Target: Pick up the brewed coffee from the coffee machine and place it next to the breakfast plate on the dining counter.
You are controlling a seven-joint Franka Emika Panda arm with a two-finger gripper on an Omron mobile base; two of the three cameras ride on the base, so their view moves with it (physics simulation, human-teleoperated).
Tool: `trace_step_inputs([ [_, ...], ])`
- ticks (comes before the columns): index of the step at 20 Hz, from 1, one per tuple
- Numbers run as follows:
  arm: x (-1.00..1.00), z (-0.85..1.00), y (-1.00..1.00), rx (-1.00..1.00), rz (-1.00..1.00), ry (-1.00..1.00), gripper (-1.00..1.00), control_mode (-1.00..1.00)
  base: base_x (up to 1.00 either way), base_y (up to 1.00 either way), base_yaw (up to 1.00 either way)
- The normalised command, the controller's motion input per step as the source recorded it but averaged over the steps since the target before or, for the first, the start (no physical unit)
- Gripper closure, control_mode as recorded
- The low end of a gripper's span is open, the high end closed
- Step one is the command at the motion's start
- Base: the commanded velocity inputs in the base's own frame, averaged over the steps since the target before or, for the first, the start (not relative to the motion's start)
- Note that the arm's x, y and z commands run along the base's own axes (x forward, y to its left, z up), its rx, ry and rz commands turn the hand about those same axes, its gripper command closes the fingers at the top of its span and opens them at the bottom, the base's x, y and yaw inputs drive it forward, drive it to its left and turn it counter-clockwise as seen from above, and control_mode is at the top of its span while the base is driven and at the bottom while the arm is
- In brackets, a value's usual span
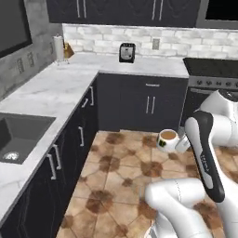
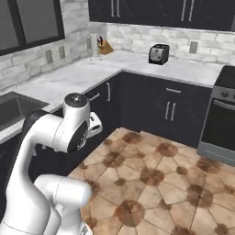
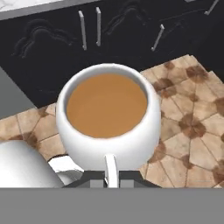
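Glossy white mug (image 3: 109,131), marble worktop (image 1: 51,90)

white mug (image 3: 109,131) of brown coffee, brown patterned floor tiles (image 1: 121,186), dark cabinets (image 1: 139,100), white marble worktop (image 1: 51,90)

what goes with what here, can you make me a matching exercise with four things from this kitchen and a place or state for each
Things:
1. mug of coffee
2. toaster
3. sink
4. paper towel roll

Places or states:
A. sunk into the marble worktop, at the left of the left base view
B. held up in the air over the tiled floor, gripped at its handle
C. standing upright in the corner of the worktop, beside the knife block
D. on the back worktop against the brick wall, near a wall outlet

Pairs: 1-B, 2-D, 3-A, 4-C
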Motion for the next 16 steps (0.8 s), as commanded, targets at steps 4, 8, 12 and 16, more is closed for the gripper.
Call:
trace_step_inputs([
  [4, 0.00, 0.00, 0.00, 0.00, 0.00, 0.00, 1.00, 1.00, -0.46, 0.19, -0.87],
  [8, 0.00, 0.00, 0.00, 0.00, 0.00, 0.00, 1.00, 1.00, -0.77, 0.19, -0.81],
  [12, 0.00, 0.00, 0.00, 0.00, 0.00, 0.00, 1.00, 1.00, -0.69, 0.13, -0.84],
  [16, 0.00, 0.00, 0.00, 0.00, 0.00, 0.00, 1.00, 1.00, -0.41, 0.00, -0.84],
])
